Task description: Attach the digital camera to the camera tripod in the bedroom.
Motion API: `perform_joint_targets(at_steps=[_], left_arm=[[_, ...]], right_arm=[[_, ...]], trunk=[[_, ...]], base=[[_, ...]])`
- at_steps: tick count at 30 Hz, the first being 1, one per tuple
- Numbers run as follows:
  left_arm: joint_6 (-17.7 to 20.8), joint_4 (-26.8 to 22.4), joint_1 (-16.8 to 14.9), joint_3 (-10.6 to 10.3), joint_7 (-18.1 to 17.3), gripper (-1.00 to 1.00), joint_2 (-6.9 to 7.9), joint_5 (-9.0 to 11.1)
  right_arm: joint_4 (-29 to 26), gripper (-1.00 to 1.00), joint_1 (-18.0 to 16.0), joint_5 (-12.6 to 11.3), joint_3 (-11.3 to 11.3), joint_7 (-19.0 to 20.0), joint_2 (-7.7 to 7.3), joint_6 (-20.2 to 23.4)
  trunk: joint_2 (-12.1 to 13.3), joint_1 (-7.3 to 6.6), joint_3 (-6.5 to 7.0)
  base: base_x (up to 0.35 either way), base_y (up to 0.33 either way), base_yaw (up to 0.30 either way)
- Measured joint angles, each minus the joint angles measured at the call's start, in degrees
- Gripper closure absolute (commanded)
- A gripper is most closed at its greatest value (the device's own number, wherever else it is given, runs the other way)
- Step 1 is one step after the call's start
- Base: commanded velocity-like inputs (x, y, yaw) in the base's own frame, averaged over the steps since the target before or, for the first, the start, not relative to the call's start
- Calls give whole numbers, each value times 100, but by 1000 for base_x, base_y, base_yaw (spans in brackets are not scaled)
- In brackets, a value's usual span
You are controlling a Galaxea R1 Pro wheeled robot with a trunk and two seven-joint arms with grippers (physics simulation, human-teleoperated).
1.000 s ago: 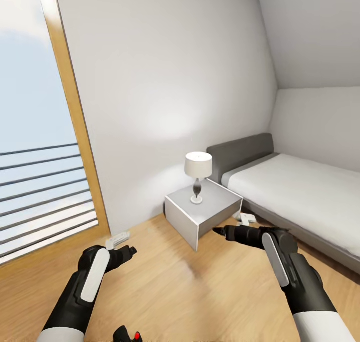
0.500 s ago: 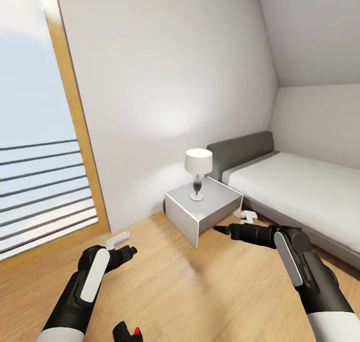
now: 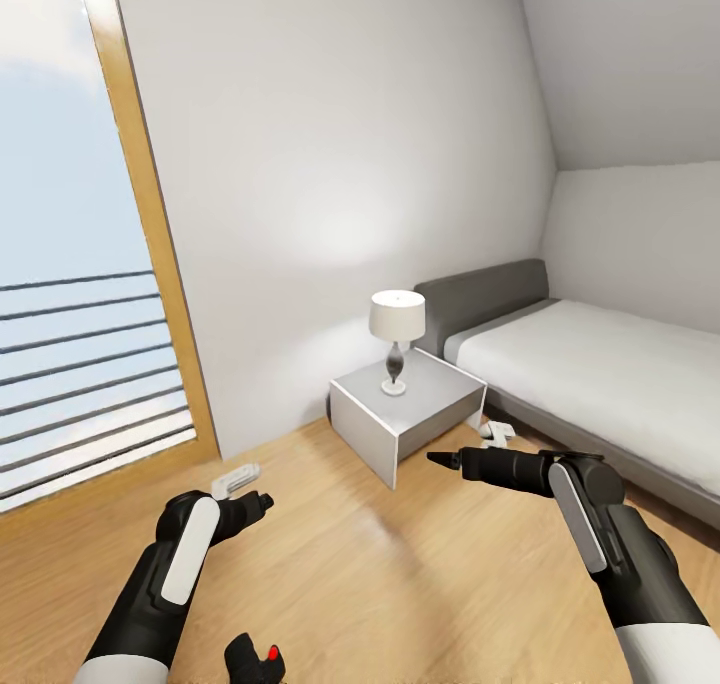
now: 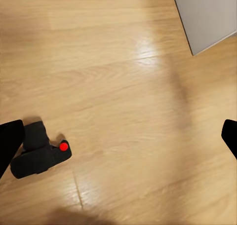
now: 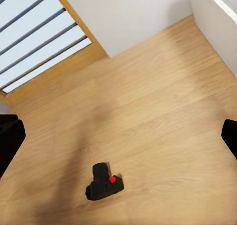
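wood plank floor (image 3: 400, 584), digital camera (image 5: 103, 182) lying on it

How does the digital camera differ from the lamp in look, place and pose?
The digital camera is black and boxy with a red button; the lamp has a white shade on a slim dark stem. The camera lies on the wood floor, while the lamp stands on the grey nightstand. The camera lies low, the lamp stands upright. Neither one is held by a gripper.

A white lamp (image 3: 396, 340) stands near the middle of a grey nightstand (image 3: 415, 419) beside the bed (image 3: 590, 384).
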Motion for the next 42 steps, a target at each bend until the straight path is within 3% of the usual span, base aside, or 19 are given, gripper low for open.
perform_joint_targets(at_steps=[38, 42], left_arm=[[-9, -3, 0, -12, -8, -100, -9, -8], [-9, -3, 0, -13, -9, -100, -9, -9]], right_arm=[[43, -100, 0, 27, 0, -11, 0, 39], [44, -100, 0, 28, 0, -11, 0, 40]], trunk=[[-1524, 835, -682], [-1530, 846, -771]], base=[[0, 0, 0], [0, 0, 0]])
